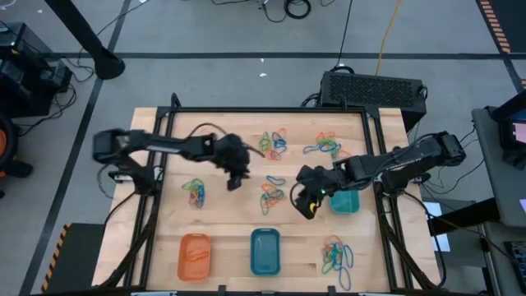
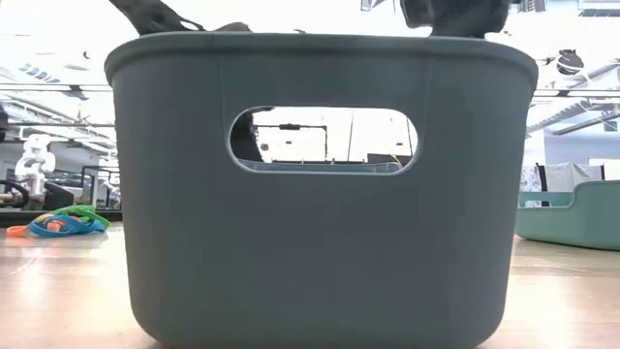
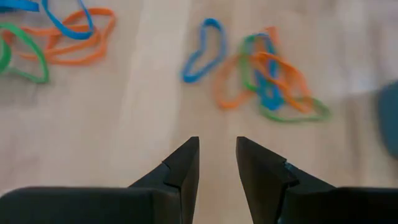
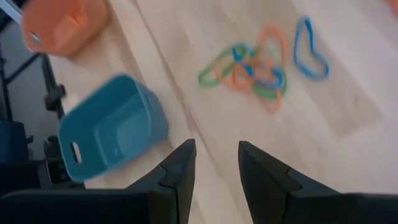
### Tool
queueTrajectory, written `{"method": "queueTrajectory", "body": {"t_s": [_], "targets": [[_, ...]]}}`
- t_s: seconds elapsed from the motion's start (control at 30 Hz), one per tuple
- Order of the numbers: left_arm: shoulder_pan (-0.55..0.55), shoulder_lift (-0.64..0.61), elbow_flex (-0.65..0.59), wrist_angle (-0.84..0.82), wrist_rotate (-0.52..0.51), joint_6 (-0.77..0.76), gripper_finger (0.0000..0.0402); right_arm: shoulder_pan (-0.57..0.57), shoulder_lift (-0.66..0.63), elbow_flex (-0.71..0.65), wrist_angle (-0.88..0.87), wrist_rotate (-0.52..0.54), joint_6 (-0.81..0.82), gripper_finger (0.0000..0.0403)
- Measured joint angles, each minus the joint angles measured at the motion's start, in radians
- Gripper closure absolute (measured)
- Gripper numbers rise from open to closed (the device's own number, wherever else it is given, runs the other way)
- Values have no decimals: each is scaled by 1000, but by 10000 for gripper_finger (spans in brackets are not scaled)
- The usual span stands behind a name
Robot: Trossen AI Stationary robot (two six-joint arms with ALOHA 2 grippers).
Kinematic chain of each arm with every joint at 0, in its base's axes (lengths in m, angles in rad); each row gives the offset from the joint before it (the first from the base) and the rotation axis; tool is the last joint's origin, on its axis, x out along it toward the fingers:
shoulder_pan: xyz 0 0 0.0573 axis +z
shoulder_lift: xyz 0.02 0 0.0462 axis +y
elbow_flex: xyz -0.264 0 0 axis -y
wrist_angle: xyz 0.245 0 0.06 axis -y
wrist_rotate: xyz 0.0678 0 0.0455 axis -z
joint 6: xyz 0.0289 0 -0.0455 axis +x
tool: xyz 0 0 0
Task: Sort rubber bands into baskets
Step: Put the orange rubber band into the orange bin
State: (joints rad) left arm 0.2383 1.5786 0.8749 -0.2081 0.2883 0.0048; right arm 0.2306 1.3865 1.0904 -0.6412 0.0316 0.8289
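On the pale wooden table (image 1: 230, 222), going left to right, a small heap of thin orange, blue and green rubber bands (image 1: 195, 192) lies at the left, with the small orange plastic basket (image 1: 195, 255) nearer the front edge. The left gripper (image 1: 234, 179) hovers beside that heap, its fingers (image 3: 186, 171) slightly apart and empty. At the middle front sits the blue plastic basket (image 1: 265, 251); more bands lie in heaps above it. The right gripper (image 1: 306, 205) hangs near the centre, fingers (image 4: 180, 171) parted, holding nothing. The teal-green plastic basket (image 1: 345, 201) sits just right of it.
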Motion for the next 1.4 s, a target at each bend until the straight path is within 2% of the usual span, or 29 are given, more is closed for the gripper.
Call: {"method": "queueTrajectory", "body": {"t_s": [0.13,0.3,0.4,0.5,0.63,0.93,1.1,1.3,1.4], "targets": [[48,169,154,-1,-6,108,289,44,0,0,-53,0,60,289],[75,326,346,-5,-77,266,289,86,0,0,-59,2,100,289],[84,392,421,-53,-112,347,288,111,0,0,-60,10,129,289],[96,442,467,-91,-122,394,288,146,0,0,-61,64,153,289],[107,483,488,-107,-142,396,288,187,0,0,-67,111,169,289],[108,485,491,-123,-178,404,288,240,0,0,-119,180,208,289],[108,485,491,-145,-191,397,288,243,0,0,-121,185,207,289],[95,480,491,-257,-192,380,288,243,0,0,-120,185,207,289],[90,480,491,-239,-192,380,288,243,0,0,-120,186,202,289]]}}
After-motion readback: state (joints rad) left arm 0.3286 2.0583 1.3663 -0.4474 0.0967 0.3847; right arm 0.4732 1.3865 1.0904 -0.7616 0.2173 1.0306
